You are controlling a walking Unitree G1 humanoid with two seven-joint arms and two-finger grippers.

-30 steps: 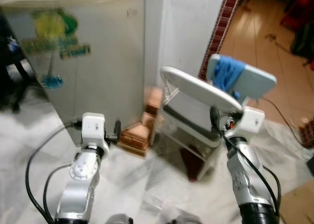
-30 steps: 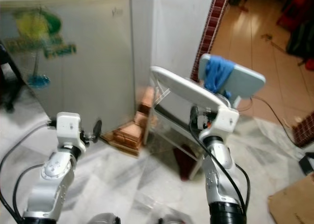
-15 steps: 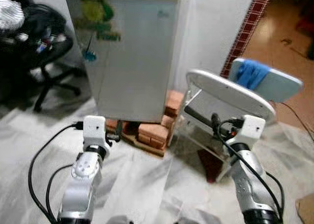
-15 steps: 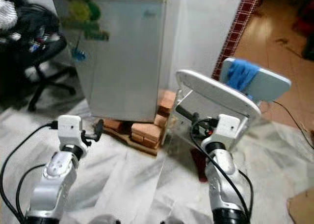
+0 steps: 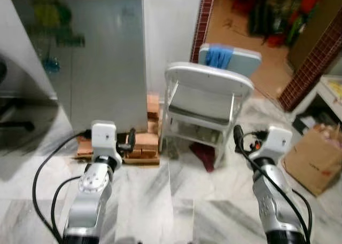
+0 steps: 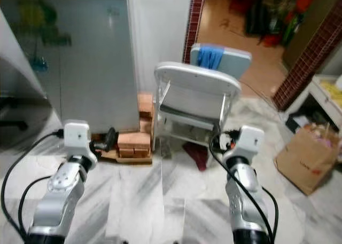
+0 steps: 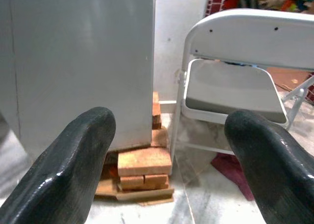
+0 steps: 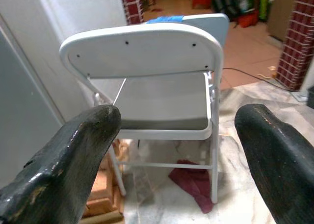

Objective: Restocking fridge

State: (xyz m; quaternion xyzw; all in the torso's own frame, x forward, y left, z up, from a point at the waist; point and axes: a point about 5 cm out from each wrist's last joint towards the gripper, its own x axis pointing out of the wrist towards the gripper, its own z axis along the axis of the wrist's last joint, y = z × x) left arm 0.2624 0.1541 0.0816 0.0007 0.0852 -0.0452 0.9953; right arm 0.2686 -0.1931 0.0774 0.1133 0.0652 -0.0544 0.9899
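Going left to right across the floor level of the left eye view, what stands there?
fridge → brick stack → white folding chair → dark red cloth → brown paper bag

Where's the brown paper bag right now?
The brown paper bag stands on the floor at the robot's far right, beyond the right gripper, right of the white folding chair.

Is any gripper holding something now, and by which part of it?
No. The left gripper and the right gripper are both open, with nothing between their fingers.
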